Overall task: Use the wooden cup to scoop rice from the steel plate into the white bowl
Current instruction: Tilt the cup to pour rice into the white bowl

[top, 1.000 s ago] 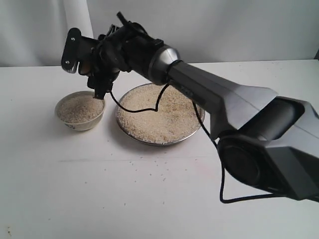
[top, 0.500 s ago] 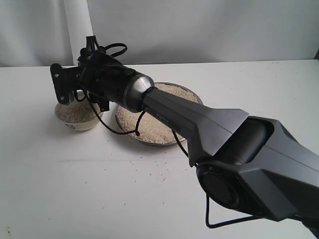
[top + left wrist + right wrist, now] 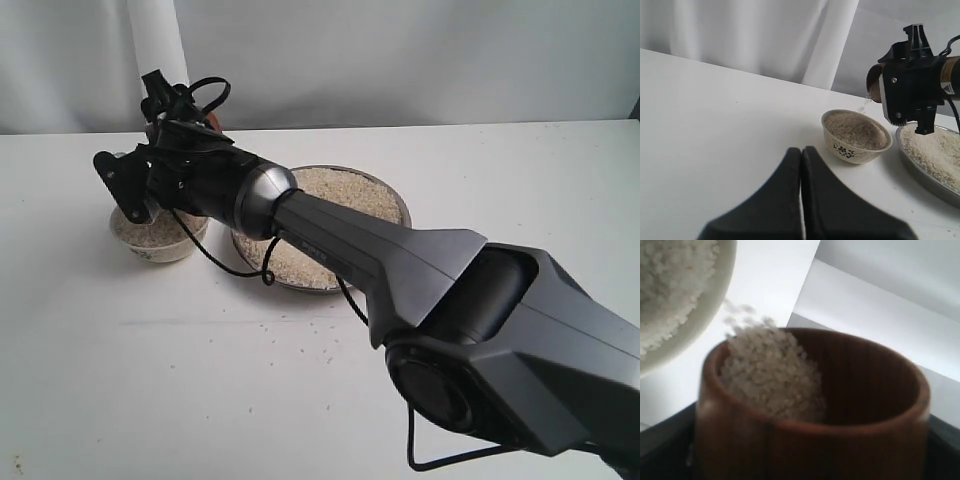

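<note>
Swung farther over the white bowl, right jaws pinch the tipped wooden cup; left jaws closed.

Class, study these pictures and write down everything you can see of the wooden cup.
The wooden cup is a small, rounded vessel of glossy reddish-brown wood with visible grain and a darker inside. The right gripper holds it tipped over in the air above the white bowl, not touching it. Rice is heaped against the cup's lower lip, and grains spill over the rim toward the bowl.
</note>
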